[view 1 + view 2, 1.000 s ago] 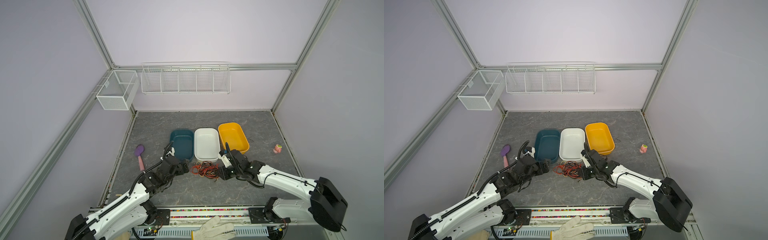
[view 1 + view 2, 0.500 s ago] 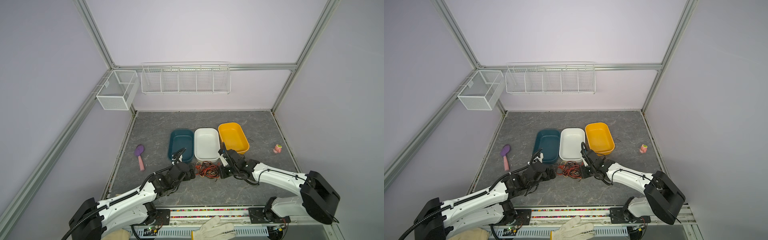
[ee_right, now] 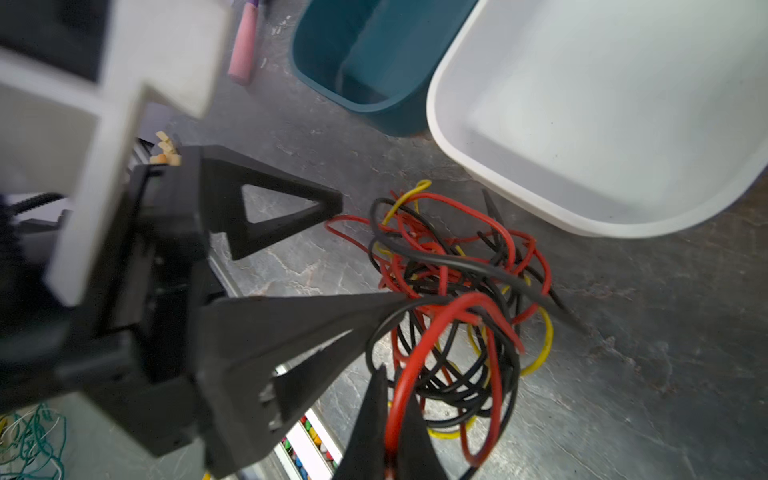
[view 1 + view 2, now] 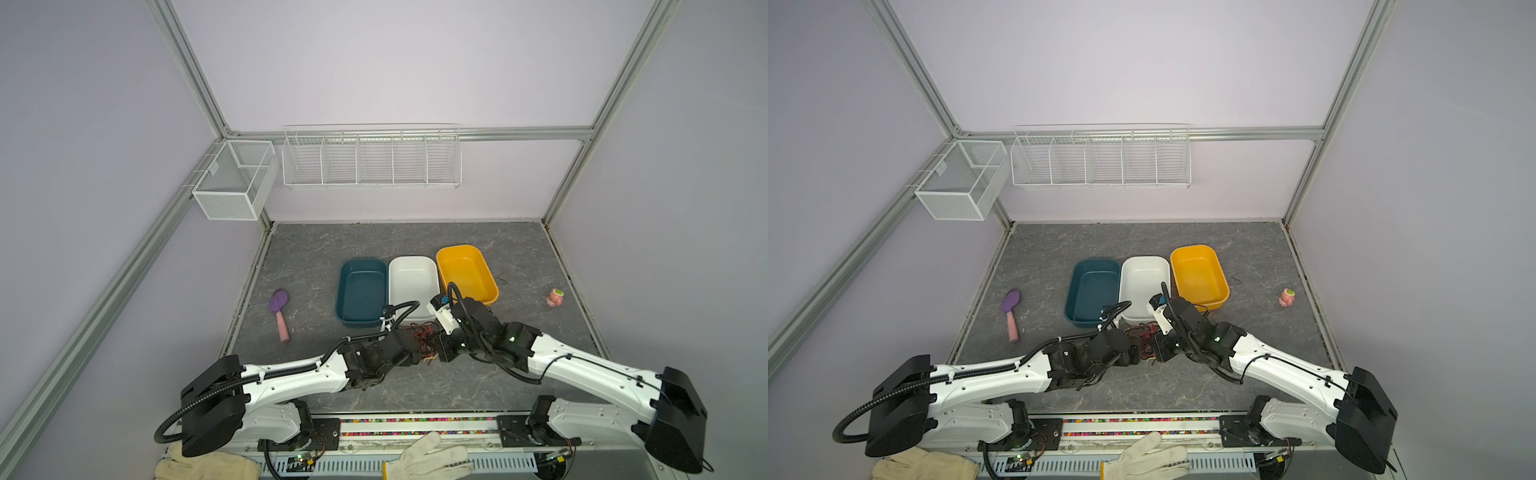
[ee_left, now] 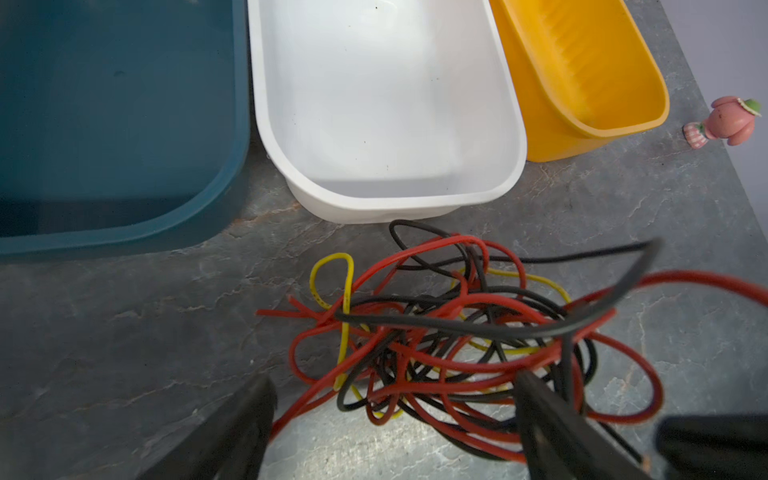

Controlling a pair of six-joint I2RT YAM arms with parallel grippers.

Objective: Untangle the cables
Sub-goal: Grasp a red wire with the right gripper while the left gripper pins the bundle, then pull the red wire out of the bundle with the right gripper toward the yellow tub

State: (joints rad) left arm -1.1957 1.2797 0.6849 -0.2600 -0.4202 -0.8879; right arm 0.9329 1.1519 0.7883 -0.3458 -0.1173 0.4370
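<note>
A teal rectangular plastic tub (image 4: 359, 291), a white tub (image 4: 411, 282) and a yellow tub (image 4: 465, 274) stand side by side, each showing a bare floor. The tangle of thin red, black and yellow cables (image 4: 424, 334) lies on the grey stone-patterned tabletop (image 4: 415, 237), just before the white tub's near rim. My left pincer (image 5: 395, 378) is spread wide at the heap. My right pincer (image 3: 392, 419) is clenched on a red cable (image 3: 465, 299), which only the right wrist view shows. Open tabletop stretches behind the tubs.

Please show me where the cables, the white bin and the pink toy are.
cables (image 5: 415, 322): left wrist view, on the black strand across the tangle.
white bin (image 5: 374, 104): left wrist view, on its bare floor.
pink toy (image 5: 731, 120): left wrist view, on its round body.
</note>
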